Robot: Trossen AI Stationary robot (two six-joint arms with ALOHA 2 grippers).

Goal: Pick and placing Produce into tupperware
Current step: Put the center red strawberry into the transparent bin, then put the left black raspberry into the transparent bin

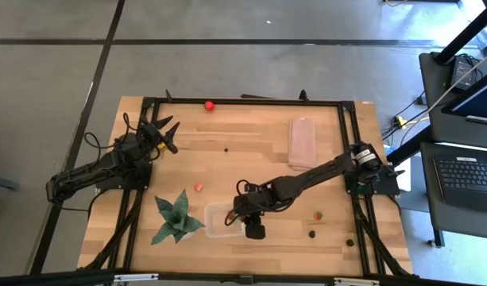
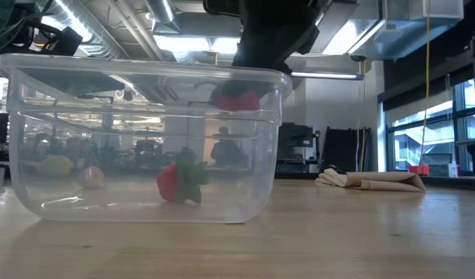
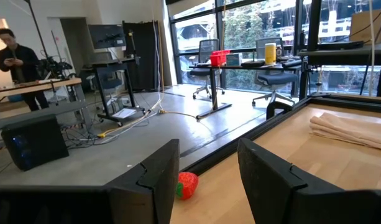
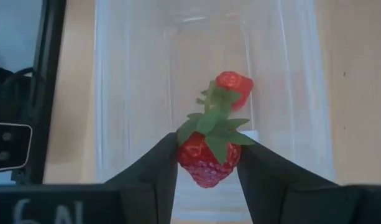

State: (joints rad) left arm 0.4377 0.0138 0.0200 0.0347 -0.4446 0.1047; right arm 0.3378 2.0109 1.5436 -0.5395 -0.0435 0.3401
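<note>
red strawberry [image 4: 207, 163], green leaves; clear tupperware [image 4: 202, 74]; beige cloth [image 1: 302, 141].

— What sits on my light wooden table [image 1: 251, 159] besides the job?
— A green spiky-leaved plant [image 1: 175, 218] near the front edge, and a folded beige cloth [image 1: 302, 141] lying flat toward the far right.
— Beyond it?
— A person [image 3: 17, 65] standing at a desk.

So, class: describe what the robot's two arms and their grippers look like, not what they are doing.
Both arms are dark, near black, built of jointed segments with black cables looped alongside. The left arm and right arm each end in a two-finger gripper: the left gripper and right gripper have flat, angular, matte black fingers. The right arm's base joint carries a round silver cap.
</note>
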